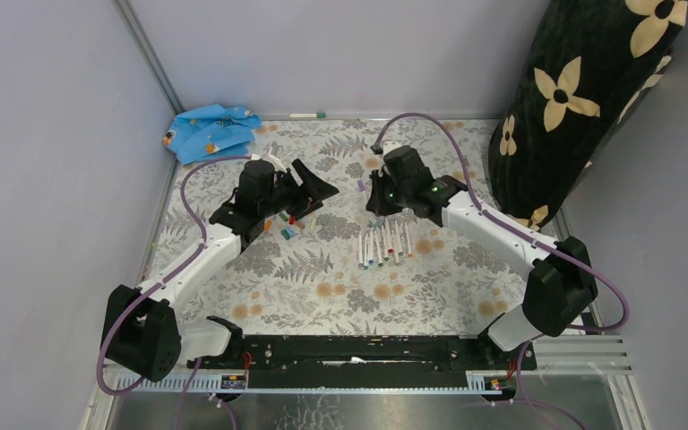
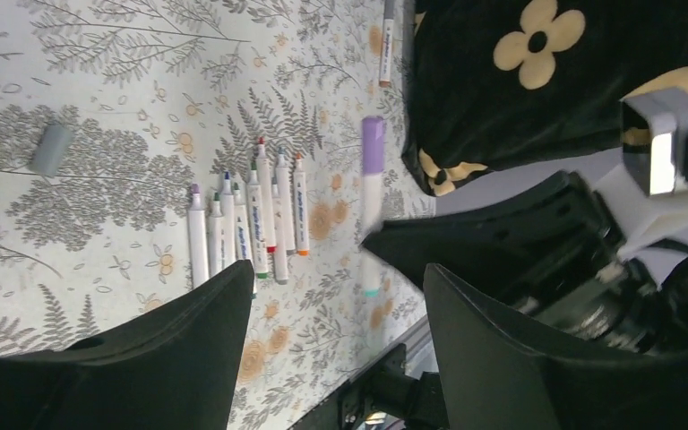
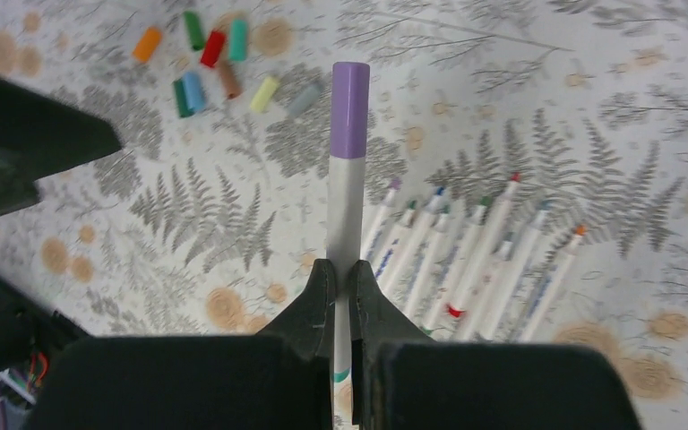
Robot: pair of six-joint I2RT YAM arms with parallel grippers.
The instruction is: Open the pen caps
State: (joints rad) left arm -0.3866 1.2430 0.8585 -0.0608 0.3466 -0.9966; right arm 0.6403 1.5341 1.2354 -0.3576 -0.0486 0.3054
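Note:
My right gripper [image 3: 341,287] is shut on the barrel of a white pen [image 3: 344,215] with a purple cap [image 3: 350,107], held above the table; the cap points toward the back wall. This pen also shows in the left wrist view [image 2: 373,170]. My left gripper [image 2: 340,269] is open and empty, a short way from the purple cap. Several uncapped white pens [image 1: 385,242] lie in a row under my right gripper [image 1: 372,193]. Loose coloured caps [image 1: 285,224] lie scattered below my left gripper [image 1: 309,193]; they also show in the right wrist view [image 3: 215,58].
A blue cloth [image 1: 210,130] lies at the back left corner. A black cushion with cream flowers [image 1: 582,98] stands at the back right. One more pen [image 1: 306,116] lies along the back wall. The table has a floral cover [image 1: 322,287].

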